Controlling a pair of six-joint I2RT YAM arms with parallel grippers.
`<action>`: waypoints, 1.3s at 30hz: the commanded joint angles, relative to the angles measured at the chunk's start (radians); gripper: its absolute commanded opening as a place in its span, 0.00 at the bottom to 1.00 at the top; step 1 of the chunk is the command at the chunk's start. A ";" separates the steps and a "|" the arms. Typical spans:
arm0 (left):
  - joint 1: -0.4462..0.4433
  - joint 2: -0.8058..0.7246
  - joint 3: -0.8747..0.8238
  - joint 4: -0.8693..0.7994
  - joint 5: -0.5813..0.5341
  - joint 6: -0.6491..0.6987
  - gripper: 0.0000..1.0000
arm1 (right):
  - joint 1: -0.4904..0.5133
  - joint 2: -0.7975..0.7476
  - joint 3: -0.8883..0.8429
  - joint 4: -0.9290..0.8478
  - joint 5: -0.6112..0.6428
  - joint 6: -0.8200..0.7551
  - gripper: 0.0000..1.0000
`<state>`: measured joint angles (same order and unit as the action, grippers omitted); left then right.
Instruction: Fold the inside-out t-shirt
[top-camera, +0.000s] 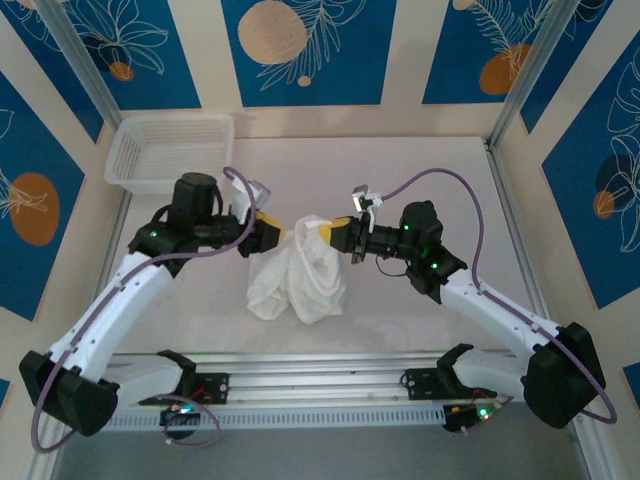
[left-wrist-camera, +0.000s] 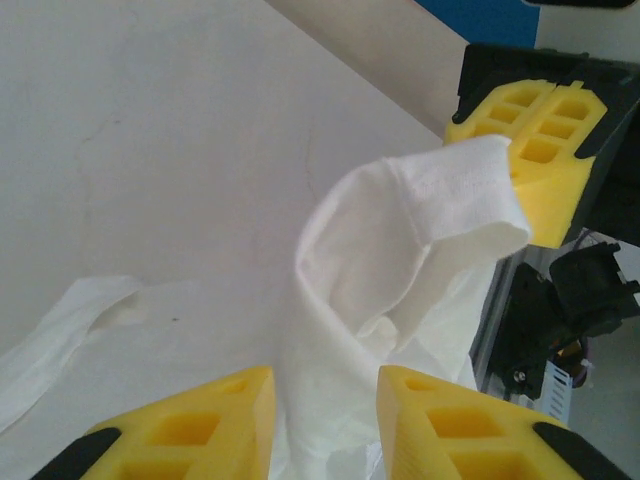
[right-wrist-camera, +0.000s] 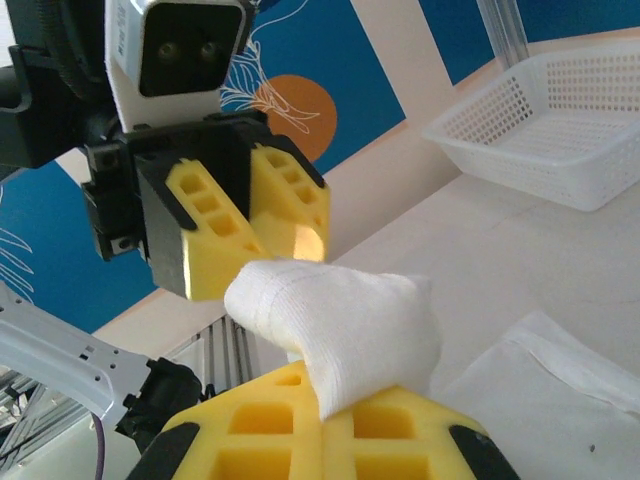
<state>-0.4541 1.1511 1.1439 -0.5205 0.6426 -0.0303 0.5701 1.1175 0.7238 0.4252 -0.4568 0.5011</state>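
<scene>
One t-shirt (top-camera: 300, 275), one basket (top-camera: 168, 119), one left end effector (top-camera: 272, 237), one right end effector (top-camera: 326, 232)

White desk (top-camera: 400, 170), plain. Crumpled white t-shirt (top-camera: 300, 282) heaped on desk, below and between left hand (top-camera: 283, 236) and right hand (top-camera: 322, 232). White mesh basket (top-camera: 172, 120) on far corner, beyond left hand.

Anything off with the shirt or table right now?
The t-shirt is bunched in a crumpled heap mid-table, one end pinched up by the shut right claw, not spread flat for folding. The left claw stands open beside it. Nothing looks torn or spilled.
</scene>
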 joint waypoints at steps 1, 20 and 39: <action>-0.034 0.034 0.027 0.094 0.084 0.043 0.32 | 0.007 0.003 0.024 -0.009 -0.015 -0.005 0.00; -0.058 0.112 0.022 0.185 0.119 -0.003 0.32 | 0.011 0.019 0.034 -0.008 -0.027 0.001 0.00; -0.075 0.108 0.044 0.324 0.163 -0.430 0.00 | -0.111 -0.057 0.061 -0.331 0.073 -0.051 0.24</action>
<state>-0.5205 1.2629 1.1450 -0.1692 0.7856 -0.3691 0.4496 1.1362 0.7338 0.2356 -0.3920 0.4911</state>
